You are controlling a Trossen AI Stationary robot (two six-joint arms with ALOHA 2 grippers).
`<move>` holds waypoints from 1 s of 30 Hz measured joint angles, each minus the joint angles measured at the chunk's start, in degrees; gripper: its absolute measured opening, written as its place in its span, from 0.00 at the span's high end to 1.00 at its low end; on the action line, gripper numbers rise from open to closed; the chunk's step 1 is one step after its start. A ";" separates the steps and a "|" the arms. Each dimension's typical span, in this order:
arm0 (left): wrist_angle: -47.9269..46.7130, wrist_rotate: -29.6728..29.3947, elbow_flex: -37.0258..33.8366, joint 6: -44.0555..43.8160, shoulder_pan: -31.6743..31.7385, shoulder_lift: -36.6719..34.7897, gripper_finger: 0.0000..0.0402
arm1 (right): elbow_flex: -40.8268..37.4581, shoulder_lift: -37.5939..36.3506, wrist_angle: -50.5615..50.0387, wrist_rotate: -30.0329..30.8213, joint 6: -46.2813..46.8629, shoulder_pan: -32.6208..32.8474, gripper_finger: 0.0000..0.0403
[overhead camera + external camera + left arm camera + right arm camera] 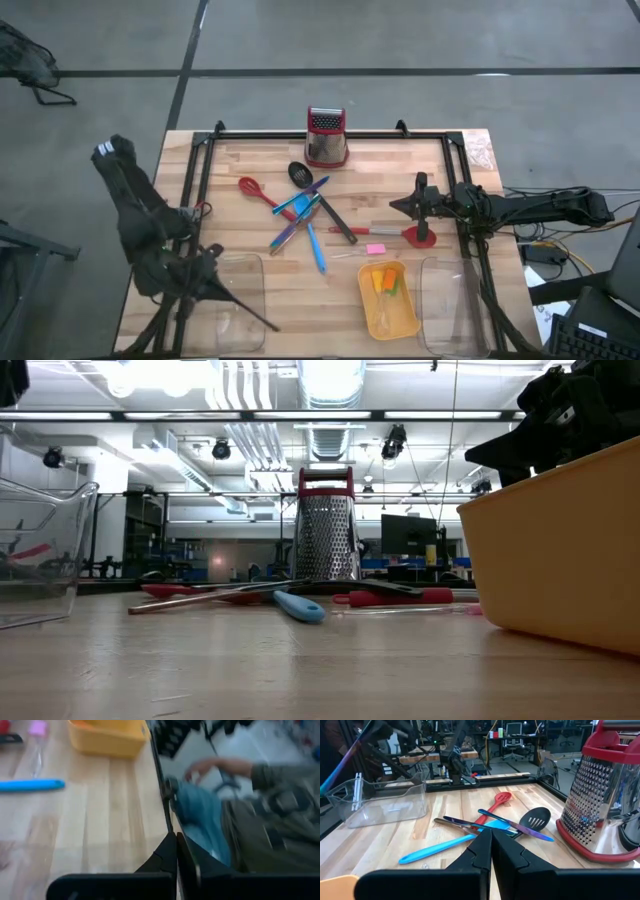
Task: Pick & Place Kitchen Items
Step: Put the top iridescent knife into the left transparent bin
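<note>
Left pincer [176, 851]: fingers pressed together, holding a purple-blue knife, hovering at the table's [250, 310] near-left corner beside the clear tray [240, 290].
Right pincer [490, 845]: jaws shut tight too, empty, sitting above the right side of the table and facing the utensil pile.
Orange tray [390, 298]: near edge, small orange and green pieces inside.
Pink piece [375, 248]: just beyond that tray, close to the right pincer.
Blue spatula [316, 247]: lies mid-table, handle toward the near edge.
Utensil pile: red spoon [255, 190], black slotted spoon [300, 173] and purple stick [520, 826] crossed together, left of the right pincer.
Box grater [326, 135]: upright at the far edge.
</note>
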 joint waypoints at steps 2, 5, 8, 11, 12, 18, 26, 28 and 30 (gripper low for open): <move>-5.84 3.08 2.32 -0.01 -0.13 -1.24 1.00 | 0.00 0.00 -0.01 -0.02 0.00 -0.02 0.98; -12.47 5.05 4.20 -2.17 -0.14 -2.27 1.00 | 0.00 0.00 -0.01 0.00 0.00 0.00 0.98; -13.75 8.13 3.26 -6.48 -0.16 -2.42 1.00 | 0.00 0.02 0.01 -0.02 0.00 -0.02 0.98; -13.80 8.73 0.44 -10.23 -0.22 -1.85 1.00 | 0.00 0.00 0.01 0.00 0.00 -0.02 0.98; -13.72 8.90 -0.58 -11.48 -0.20 -1.56 1.00 | 0.00 0.00 -0.01 0.00 0.00 0.00 0.98; -9.81 10.21 -7.10 -16.52 -0.18 -0.69 0.99 | 0.00 0.00 -0.01 -0.02 0.00 -0.02 0.98; -3.89 11.27 -12.66 -18.44 -0.16 -1.00 0.99 | 0.00 0.01 0.01 -0.01 0.00 -0.01 0.98; -3.90 11.47 -13.24 -18.83 -0.20 -1.03 0.97 | 0.00 0.00 0.01 -0.01 0.00 -0.02 0.98; -4.28 11.57 -13.73 -19.37 -0.20 -1.04 0.94 | 0.00 0.00 -0.01 -0.02 0.00 0.00 0.98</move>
